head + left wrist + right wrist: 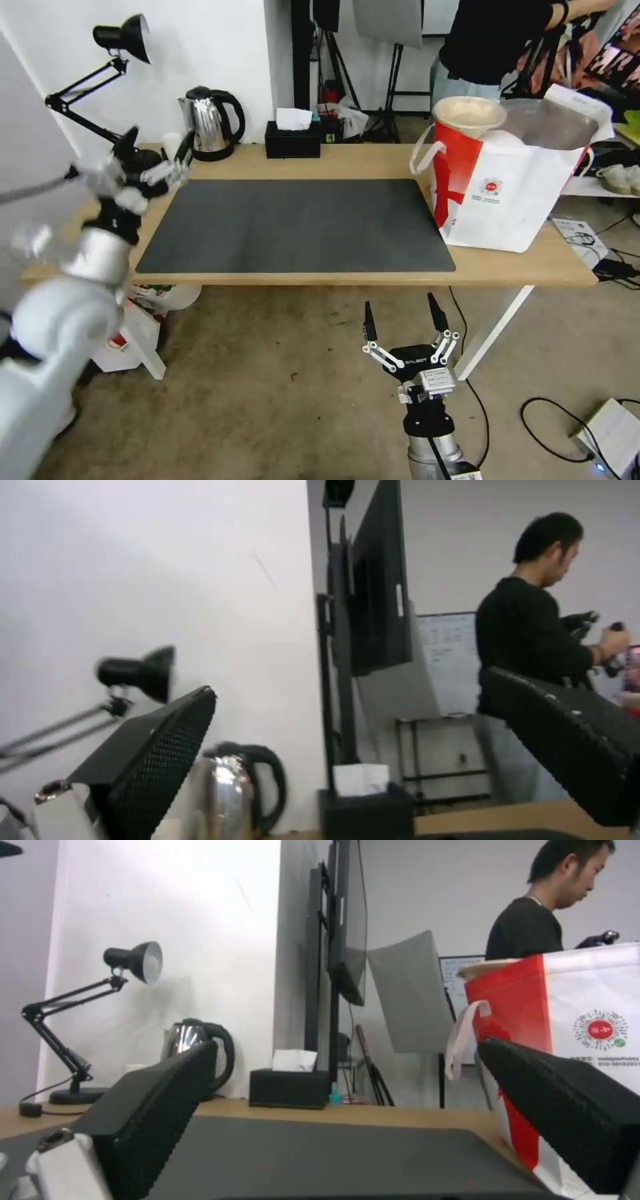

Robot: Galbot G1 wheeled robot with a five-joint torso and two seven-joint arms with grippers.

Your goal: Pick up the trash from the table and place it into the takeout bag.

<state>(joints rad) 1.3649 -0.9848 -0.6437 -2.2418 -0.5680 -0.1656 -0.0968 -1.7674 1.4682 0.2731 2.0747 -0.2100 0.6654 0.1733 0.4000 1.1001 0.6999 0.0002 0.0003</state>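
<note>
— What's the room showing right now?

— A white wall is standing behind one long light-wood table (507, 267) on white legs, and one large dark grey mat (300, 227), flat and matte, is covering most of its top.

— And the claws?

— Two. The right gripper (403, 319) is hovering higher than the tabletop, in front of the table's near edge over the concrete floor, its two black ribbed fingers (153, 1105) spread wide with nothing between them. The left gripper (157, 150) is hovering above the table's far left corner, beside the kettle; its fingers (157, 760) are likewise parted and holding nothing.

— Where's the trash sitting?

— One beige pulp bowl (469, 113), round and rough-looking, is poking out of the top of the takeout bag (513, 200). Something white and rounded is lying beside it inside; I can't tell what.

— The bag itself?

— One, boxy, white with red panels, silver foil lining, a white loop handle and a small round red logo. It's standing upright at the table's right end, just beside the mat.

— Anything else?

— One shiny steel kettle (208, 123) with a black handle, one black tissue box (292, 139), one black jointed desk lamp (100, 80), all lining the far edge.
</note>
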